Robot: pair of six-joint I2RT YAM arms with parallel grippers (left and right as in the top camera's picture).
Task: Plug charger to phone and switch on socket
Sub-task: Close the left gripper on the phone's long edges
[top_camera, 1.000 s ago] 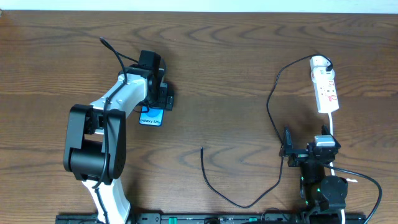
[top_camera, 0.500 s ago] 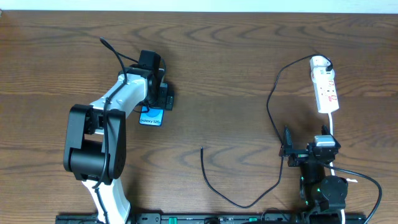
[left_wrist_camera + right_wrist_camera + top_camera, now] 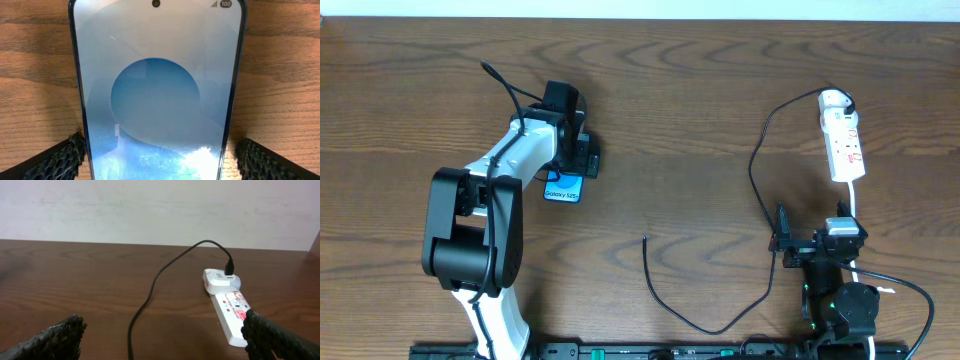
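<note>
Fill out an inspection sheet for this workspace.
Surface: wooden table, bare between items.
Job's things: phone flat, screen lit; socket at right; charger plugged in at socket, free tip lying loose, not in phone.
Clutter: nothing seen.
Grippers: left gripper open, fingers flanking phone; right gripper open, empty.
Cables: white cord runs from socket toward the near edge.
Surroundings: pale wall.

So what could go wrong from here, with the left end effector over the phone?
The open left end effector straddles the phone, which lies flat on the table; closing may slide or tilt it. The charger tip lies loose, apart from the phone, and is thin, so easy to miss.
</note>
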